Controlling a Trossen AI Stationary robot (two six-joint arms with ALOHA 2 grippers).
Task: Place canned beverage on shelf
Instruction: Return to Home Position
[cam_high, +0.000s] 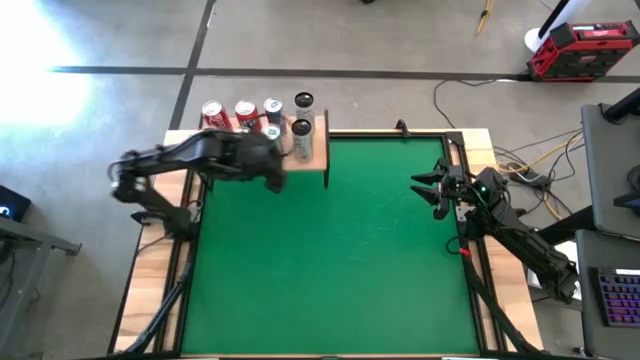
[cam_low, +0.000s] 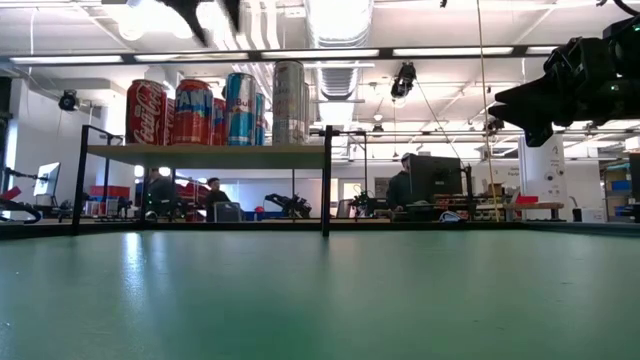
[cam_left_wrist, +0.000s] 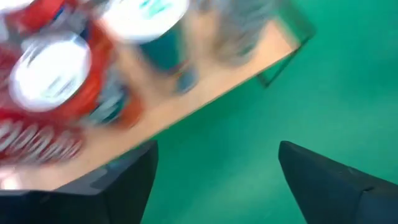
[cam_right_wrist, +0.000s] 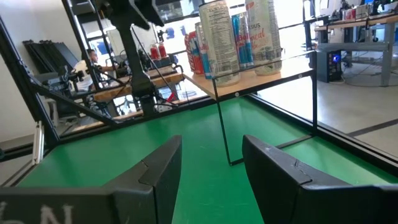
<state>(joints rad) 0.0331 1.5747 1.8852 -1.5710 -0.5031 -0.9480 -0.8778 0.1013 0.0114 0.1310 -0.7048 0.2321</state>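
At the far-left corner of the tabletop (cam_high: 150, 300), on the green mat (cam_high: 340, 260), found the shelf (cam_high: 320, 160), long axis lying along the far edge, board level on thin black legs. Saw the cans (cam_low: 239, 108) grouped on it, all upright, long axes vertical, tops up: red ones toward the left end, then blue, then silver nearest the right end. Made out the left gripper (cam_left_wrist: 217, 152) above the shelf's near side, fingers (cam_left_wrist: 124, 186) spread wide with nothing between them, cans just beyond the tips and apart from them. Made out the right gripper (cam_high: 425, 192) over the mat's right side, well apart from the shelf, fingers likewise parted and empty.
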